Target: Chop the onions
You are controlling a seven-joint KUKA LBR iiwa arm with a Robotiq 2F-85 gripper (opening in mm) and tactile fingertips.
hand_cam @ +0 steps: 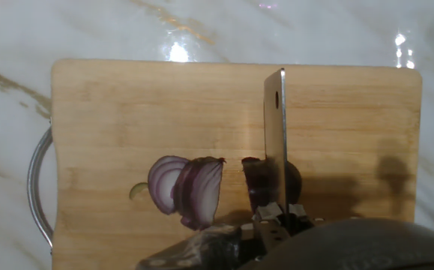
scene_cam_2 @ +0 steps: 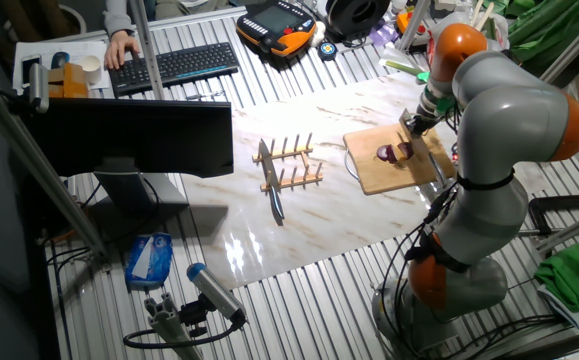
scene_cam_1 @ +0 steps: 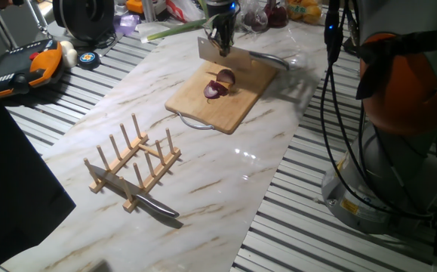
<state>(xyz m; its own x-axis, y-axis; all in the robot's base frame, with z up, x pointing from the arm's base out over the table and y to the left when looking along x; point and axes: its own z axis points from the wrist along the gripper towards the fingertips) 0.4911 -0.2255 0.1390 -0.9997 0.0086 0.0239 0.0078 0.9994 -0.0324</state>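
The purple-red onion [hand_cam: 190,187] lies cut on the wooden cutting board [hand_cam: 164,105]. Its sliced pieces fan out to the left, and another dark piece [hand_cam: 258,184] sits right at the blade. My gripper [hand_cam: 280,219] is shut on the blade of a steel cleaver [hand_cam: 275,135]. The blade stands edge-down over the board, just right of the slices. In one fixed view the gripper [scene_cam_1: 220,36] hangs above the board's far end [scene_cam_1: 237,106], with the cleaver [scene_cam_1: 209,50] a little above the onion [scene_cam_1: 220,85]. The other fixed view shows the onion [scene_cam_2: 394,153] partly behind my arm.
A wooden peg rack [scene_cam_1: 131,160] with a knife [scene_cam_1: 156,205] lying across it stands on the marble sheet nearer the front. A metal handle [scene_cam_1: 267,59] lies beside the board's near edge. Bags, a leek and some orange fruit [scene_cam_1: 33,64] crowd the back.
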